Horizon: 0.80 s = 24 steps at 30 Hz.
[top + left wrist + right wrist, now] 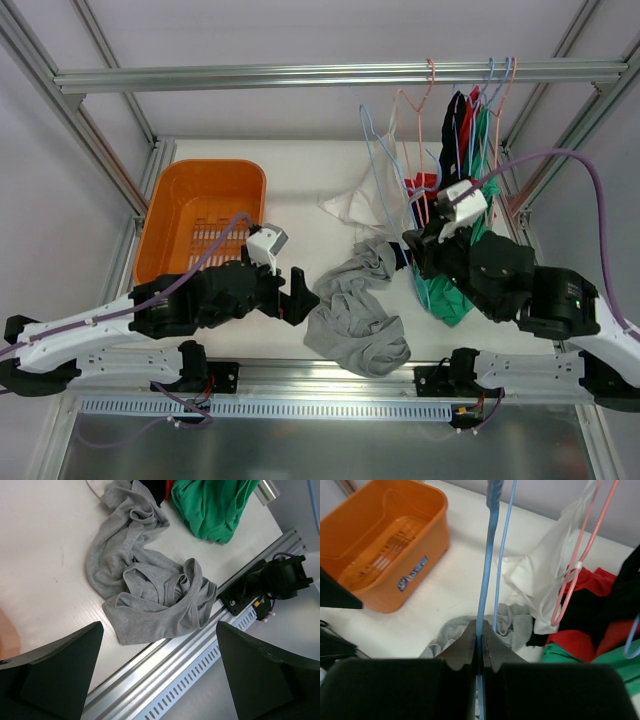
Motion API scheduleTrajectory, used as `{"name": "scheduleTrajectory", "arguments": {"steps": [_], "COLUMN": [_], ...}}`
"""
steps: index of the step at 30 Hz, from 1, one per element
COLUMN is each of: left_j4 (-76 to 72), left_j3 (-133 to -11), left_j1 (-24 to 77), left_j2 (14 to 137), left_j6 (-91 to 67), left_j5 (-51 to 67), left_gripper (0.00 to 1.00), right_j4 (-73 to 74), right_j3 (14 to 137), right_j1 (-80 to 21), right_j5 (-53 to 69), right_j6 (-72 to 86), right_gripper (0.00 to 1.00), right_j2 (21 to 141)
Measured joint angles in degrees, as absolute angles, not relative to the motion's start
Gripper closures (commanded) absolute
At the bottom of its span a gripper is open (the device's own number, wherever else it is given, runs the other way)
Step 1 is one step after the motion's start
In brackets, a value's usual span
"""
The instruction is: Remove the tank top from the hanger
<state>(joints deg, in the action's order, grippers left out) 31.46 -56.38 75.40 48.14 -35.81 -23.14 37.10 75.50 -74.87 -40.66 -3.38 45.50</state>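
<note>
The grey tank top (360, 315) lies crumpled on the white table (300, 190), close to the near edge and between your two arms. Its far end runs up toward the clothes hanging on the right. Your left gripper (297, 296) hovers just beside the heap with its jaws spread wide and nothing in them. In the left wrist view you look straight down between those fingers at the folds and straps, with a green garment (215, 505) at the top edge. The overhead view cannot give you that detail. Your right gripper (480, 635) is pinched tight on the wire of a blue hanger (487, 555). Only the right wrist view shows you that grip, because from above the arm's own body hides it. That same view shows one pink hanger (580, 565) beside it, white cloth (545, 575) draped behind, and the grey fabric on the table below the clamped wire. Whether the wire touches the grey fabric, you cannot tell. The overhead view alone shows the bar (300, 76) where the hanger hooks sit, bunched too tightly to count with confidence. Counting what is plain, you have one tank top, one orange basket (215, 165) at far left, two arms, and hanging clothes in four colours: white, red, black and green.
</note>
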Motion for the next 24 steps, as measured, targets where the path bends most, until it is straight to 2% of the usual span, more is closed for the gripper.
{"name": "scheduleTrajectory", "arguments": {"steps": [5,13,19,24], "left_j4": [38.83,45.41,46.48,46.61], "left_j3": [-62.35,-62.39,-61.67,-61.01], "left_j1": [75.4,75.4,75.4,75.4], "left_j2": [46.85,43.05,43.79,45.41], "left_j6": [-35.18,-35.57,-36.16,-36.56], "left_j5": [-23.2,-24.29,-24.25,-24.25], "left_gripper": [0.01,0.01,0.01,0.01], "right_j4": [50.24,57.91,59.42,59.59], "right_j3": [92.6,112.01,125.67,130.96], "right_j1": [-69.23,-48.75,-43.18,-40.88], "right_j5": [-40.47,-25.85,-18.04,-13.85], "right_j6": [-0.6,-0.36,-2.44,-3.57], "right_gripper": [1.0,1.0,1.0,1.0], "right_j2": [59.27,76.25,88.09,94.52]}}
